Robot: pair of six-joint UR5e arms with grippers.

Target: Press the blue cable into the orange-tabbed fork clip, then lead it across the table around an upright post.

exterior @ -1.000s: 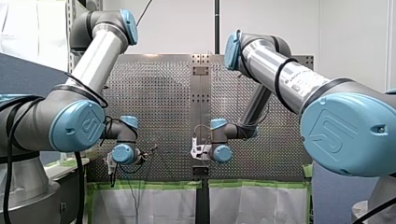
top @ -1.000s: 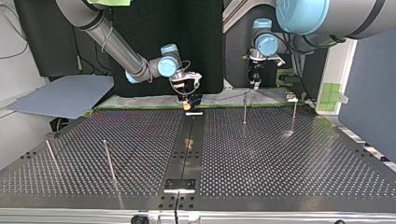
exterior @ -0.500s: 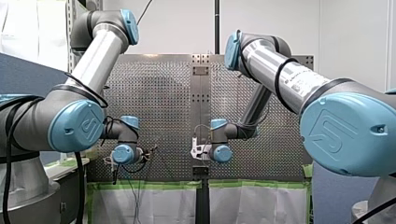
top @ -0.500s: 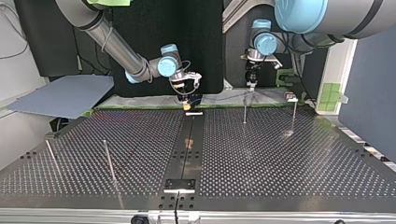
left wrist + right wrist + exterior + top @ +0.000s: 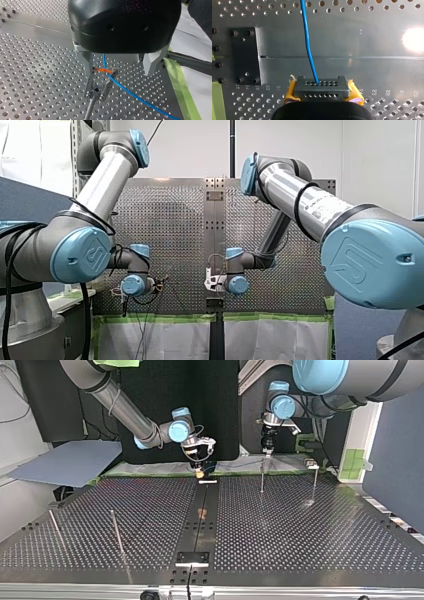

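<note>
On the table [image 5: 300,530], a bare post [image 5: 315,485] suggests the routing is not yet done. My left gripper [image 5: 118,74] is spread wide astride the fork clip [image 5: 101,82], holding nothing. My right gripper [image 5: 323,94] pinches the black plug [image 5: 322,86]. The blue cable [image 5: 130,93] lies between the clip's prongs at the orange tab [image 5: 102,70], seemingly seated.

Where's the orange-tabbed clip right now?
In the left wrist view, the clip sits between my left tool's open fingers, the blue cable crossing its orange tab.
</note>
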